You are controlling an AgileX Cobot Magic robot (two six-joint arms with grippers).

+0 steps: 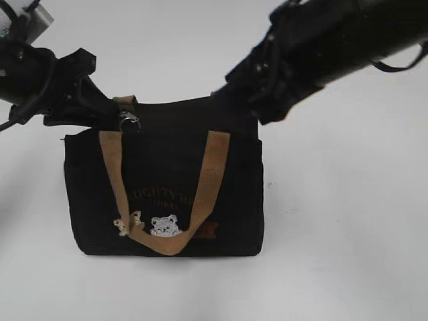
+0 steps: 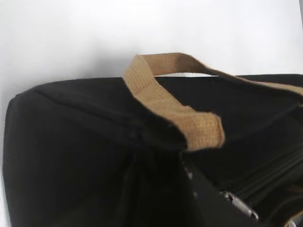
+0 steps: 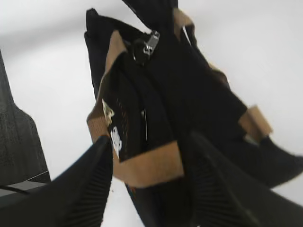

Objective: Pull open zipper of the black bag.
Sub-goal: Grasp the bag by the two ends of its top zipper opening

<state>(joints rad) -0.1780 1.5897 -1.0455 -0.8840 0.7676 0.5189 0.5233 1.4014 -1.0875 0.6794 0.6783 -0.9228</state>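
Outside, your black bag (image 1: 164,190) stands upright on the white table (image 1: 348,221), tan webbing handle (image 1: 167,200) draped over its lettering and bears. The left gripper (image 1: 110,114) reaches to the top left corner beside the silvery ring pull (image 1: 129,121); you cannot tell its jaws. From the left wrist you get the zipper (image 2: 265,182) close, fingers hidden. At the right wrist, ribbed fingers (image 3: 90,189) straddle the bag's end, partly open.

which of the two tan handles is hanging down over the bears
The front handle, drooping in a U down the black bag's lettered face. The rear handle only pokes up behind the top edge near the left gripper.
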